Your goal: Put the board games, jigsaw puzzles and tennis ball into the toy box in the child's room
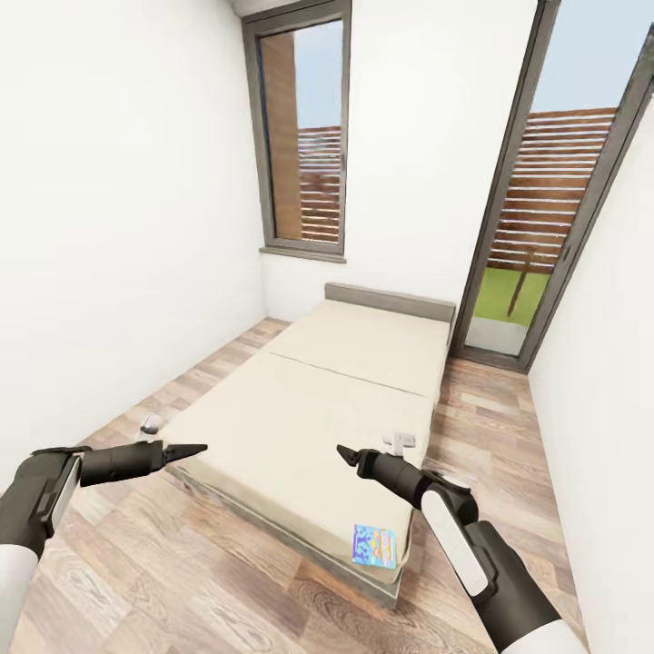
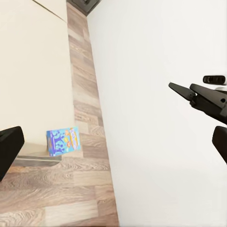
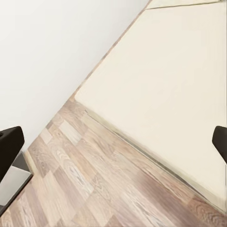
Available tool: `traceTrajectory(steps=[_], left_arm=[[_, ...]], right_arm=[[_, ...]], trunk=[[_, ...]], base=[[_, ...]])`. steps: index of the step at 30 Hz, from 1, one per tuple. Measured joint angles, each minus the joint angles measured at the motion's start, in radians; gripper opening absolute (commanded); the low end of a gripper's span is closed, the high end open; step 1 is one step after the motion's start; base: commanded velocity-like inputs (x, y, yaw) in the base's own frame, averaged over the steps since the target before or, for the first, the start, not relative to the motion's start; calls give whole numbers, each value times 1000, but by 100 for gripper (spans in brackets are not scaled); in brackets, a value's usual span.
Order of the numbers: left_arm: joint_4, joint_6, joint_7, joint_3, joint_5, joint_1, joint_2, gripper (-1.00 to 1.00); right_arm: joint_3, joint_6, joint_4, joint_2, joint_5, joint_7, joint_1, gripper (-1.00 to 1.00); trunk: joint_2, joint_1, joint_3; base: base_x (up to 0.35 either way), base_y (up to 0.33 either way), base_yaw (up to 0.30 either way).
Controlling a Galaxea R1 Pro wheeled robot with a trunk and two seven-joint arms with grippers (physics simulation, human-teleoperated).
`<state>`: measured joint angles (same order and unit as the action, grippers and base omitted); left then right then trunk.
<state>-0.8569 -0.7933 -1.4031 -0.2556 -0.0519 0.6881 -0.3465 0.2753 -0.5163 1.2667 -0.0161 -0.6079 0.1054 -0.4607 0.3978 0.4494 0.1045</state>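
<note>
Right hand [image 1: 343, 451] open, board game [image 1: 374, 546] just below it on bed [image 1: 300, 409] corner.

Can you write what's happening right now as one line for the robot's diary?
stage: facing bed | board game lying on bed's near corner | left gripper empty | right gripper empty | nothing held

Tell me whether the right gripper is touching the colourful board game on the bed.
Apart. In the head view the right gripper hangs over the mattress, bare bed lying between it and the board game at the corner.
</note>
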Motion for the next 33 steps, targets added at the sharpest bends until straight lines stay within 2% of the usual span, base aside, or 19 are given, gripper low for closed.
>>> traceTrajectory(steps=[33], left_arm=[[0, 0, 1, 0, 0, 0, 1, 100]], right_arm=[[0, 0, 0, -1, 1, 0, 0, 100]], trunk=[[0, 0, -7]], base=[[0, 119, -280]])
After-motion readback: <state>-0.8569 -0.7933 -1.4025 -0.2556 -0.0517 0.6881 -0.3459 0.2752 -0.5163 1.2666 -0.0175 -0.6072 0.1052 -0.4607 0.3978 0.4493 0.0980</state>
